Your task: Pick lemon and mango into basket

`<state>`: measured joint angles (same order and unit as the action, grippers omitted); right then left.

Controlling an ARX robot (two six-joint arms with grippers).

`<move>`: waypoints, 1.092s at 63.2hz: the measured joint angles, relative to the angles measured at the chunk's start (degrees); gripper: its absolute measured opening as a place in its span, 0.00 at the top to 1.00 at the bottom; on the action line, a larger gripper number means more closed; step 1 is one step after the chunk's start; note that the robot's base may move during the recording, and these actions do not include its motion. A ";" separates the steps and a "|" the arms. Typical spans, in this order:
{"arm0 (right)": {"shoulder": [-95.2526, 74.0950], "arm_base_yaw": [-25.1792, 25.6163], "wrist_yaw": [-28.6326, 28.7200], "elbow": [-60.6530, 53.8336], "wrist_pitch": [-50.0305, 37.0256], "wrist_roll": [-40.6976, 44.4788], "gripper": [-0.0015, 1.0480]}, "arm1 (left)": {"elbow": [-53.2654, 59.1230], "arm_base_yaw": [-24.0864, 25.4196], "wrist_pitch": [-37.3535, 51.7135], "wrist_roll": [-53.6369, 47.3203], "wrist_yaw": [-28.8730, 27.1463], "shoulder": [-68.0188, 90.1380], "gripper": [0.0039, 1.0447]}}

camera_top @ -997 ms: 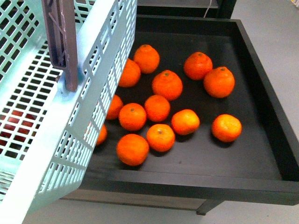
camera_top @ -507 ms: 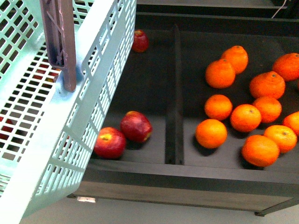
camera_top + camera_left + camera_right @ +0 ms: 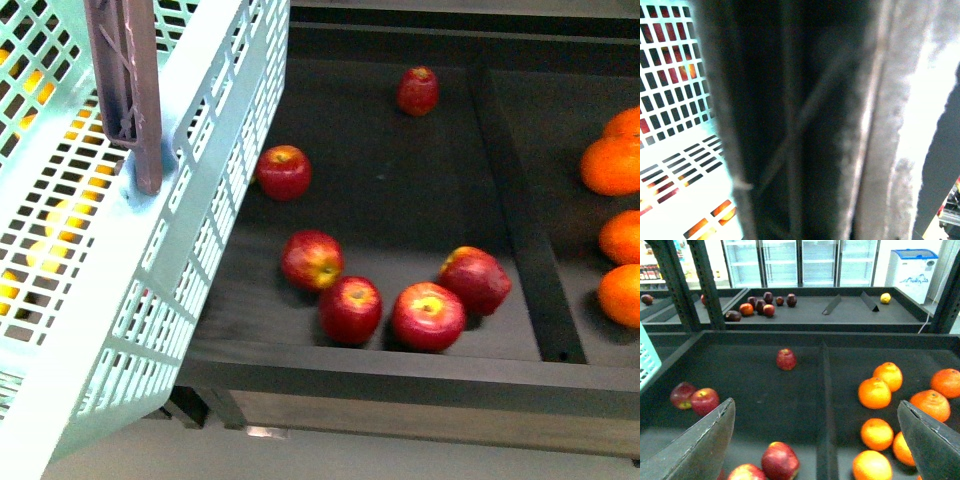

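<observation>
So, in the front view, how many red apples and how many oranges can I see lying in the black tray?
Red apples: 6
Oranges: 4, each cut off by the right edge of the picture
Total: 10

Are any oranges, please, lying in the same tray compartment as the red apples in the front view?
No, the oranges lie beyond the divider, apart from the apples.
</observation>
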<state>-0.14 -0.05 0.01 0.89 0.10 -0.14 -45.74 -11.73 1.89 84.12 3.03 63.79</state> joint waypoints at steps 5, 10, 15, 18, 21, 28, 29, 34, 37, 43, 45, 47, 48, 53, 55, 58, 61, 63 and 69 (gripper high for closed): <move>-0.04 0.00 -0.02 0.00 0.00 0.00 0.08 | -0.02 0.00 0.00 -0.09 -0.02 -0.15 0.86; -0.02 0.00 -0.09 0.00 0.00 0.00 0.08 | -0.02 0.00 0.00 -0.07 0.04 0.00 0.86; -0.02 0.00 -0.11 0.00 0.00 0.00 0.08 | -0.02 0.00 0.00 0.04 0.20 -0.02 0.86; -0.02 0.00 -0.09 0.00 0.00 -0.02 0.08 | -0.02 0.00 0.00 -0.02 0.13 -0.02 0.86; -0.02 0.00 -0.09 0.00 -0.04 0.00 0.08 | -0.04 0.00 0.00 -0.04 0.09 0.00 0.86; -0.02 0.00 -0.04 0.00 -0.02 0.00 0.08 | -0.04 0.00 0.00 0.02 0.13 0.00 0.86; -0.02 0.00 0.02 0.00 -0.02 0.00 0.08 | -0.04 0.00 0.00 0.00 0.09 0.00 0.86; 0.00 0.00 0.00 0.00 -0.02 0.00 0.08 | -0.04 0.00 0.00 -0.07 -0.02 -0.07 0.86; -0.04 0.00 -0.24 0.00 0.00 0.00 0.08 | -0.04 0.00 0.00 -0.07 0.04 0.00 0.86; -0.02 0.00 -0.09 0.00 0.00 0.00 0.08 | -0.04 0.00 0.00 0.00 0.28 0.09 0.86; -0.02 0.00 -0.02 0.00 0.00 0.00 0.08 | -0.04 0.00 0.00 0.00 0.24 0.07 0.86; 0.00 0.00 -0.13 0.00 0.00 0.00 0.08 | -0.04 0.00 0.00 0.02 0.15 0.07 0.86; 0.02 0.00 -0.11 0.00 0.00 0.00 0.08 | -0.04 0.00 0.00 -0.07 0.04 0.07 0.86; 0.00 0.00 -0.13 0.00 0.00 0.00 0.08 | -0.04 0.00 0.00 -0.07 0.02 0.09 0.86; 0.00 0.00 -0.11 0.00 0.00 0.00 0.08 | -0.04 0.00 0.00 -0.07 0.04 0.07 0.86; 0.02 0.00 -0.13 0.00 -0.02 0.00 0.08 | -0.04 0.00 0.00 0.04 0.09 0.07 0.86; 0.00 0.00 -0.09 0.00 0.00 -0.02 0.08 | -0.04 0.00 0.00 0.00 0.07 0.04 0.86; 0.00 0.00 -0.09 0.00 0.00 0.00 0.08 | -0.04 0.00 0.00 -0.04 0.04 0.04 0.86; 0.07 0.00 -0.17 0.00 -0.02 0.00 0.08 | -0.04 0.00 0.00 -0.02 0.17 0.07 0.86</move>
<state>-0.08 -0.05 -0.16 0.89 0.08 -0.14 -45.78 -11.73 1.89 84.09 3.20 63.86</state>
